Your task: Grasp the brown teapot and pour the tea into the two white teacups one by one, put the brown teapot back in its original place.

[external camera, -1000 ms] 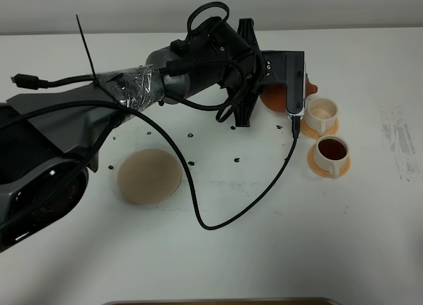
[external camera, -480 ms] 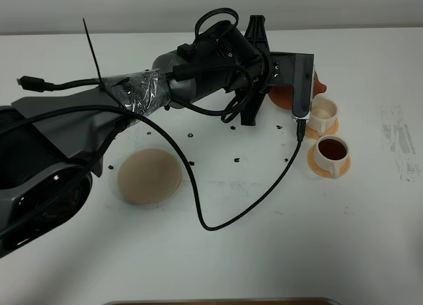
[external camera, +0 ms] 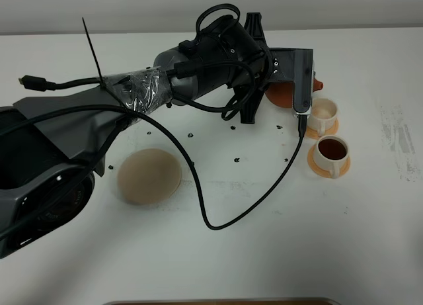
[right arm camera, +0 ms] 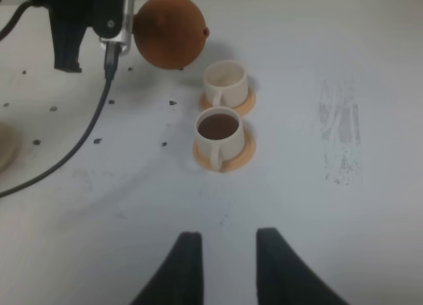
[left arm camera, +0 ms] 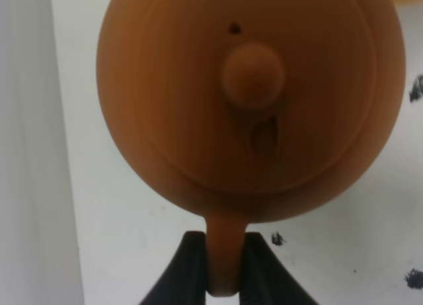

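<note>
- The left gripper point(left arm camera: 223, 278) reaches right across the table, jaws pinched hard on the straight handle point(left arm camera: 225, 249) of the brown teapot point(left arm camera: 251, 100). The wrist view shows both dark fingers point(left arm camera: 188, 272) pressed against that handle.
- The pot hangs at the far right of the table, apparently off the surface, well apart from the beige coaster point(external camera: 149, 176) on the near left.
- Its long axis, handle to spout, runs left to right, and the spout point(external camera: 318, 85) points right.
- Here's the one that matters: the far teacup point(external camera: 323, 112) sits just near-side of the spout tip and looks pale inside, so probably unfilled.
- The near teacup point(external camera: 332, 149) already holds dark tea.
- My read is that the pour needs the spout over the far cup's mouth, then a tip to the right.
- The right gripper point(right arm camera: 228, 265) hangs back on the near side, jaws spread and holding nothing. The left arm is much nearer.
</note>
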You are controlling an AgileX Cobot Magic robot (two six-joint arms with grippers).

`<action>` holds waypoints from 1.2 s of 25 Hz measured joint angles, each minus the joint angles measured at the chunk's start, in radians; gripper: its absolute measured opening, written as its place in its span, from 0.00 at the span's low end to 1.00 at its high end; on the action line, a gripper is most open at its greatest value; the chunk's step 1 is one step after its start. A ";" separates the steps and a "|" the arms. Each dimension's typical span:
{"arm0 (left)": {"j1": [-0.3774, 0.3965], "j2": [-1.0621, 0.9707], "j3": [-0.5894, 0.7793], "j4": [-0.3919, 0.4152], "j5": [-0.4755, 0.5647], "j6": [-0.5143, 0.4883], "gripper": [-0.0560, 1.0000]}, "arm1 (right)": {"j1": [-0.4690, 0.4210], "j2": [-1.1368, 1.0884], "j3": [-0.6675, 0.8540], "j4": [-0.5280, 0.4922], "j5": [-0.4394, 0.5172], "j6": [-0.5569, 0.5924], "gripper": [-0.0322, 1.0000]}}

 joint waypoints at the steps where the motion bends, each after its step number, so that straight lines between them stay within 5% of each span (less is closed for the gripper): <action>1: 0.000 0.004 0.000 0.005 0.002 0.000 0.17 | 0.000 0.000 0.000 0.000 0.000 0.000 0.25; 30: -0.052 0.022 -0.001 0.287 0.000 -0.056 0.17 | 0.000 0.000 0.000 0.000 0.000 0.000 0.25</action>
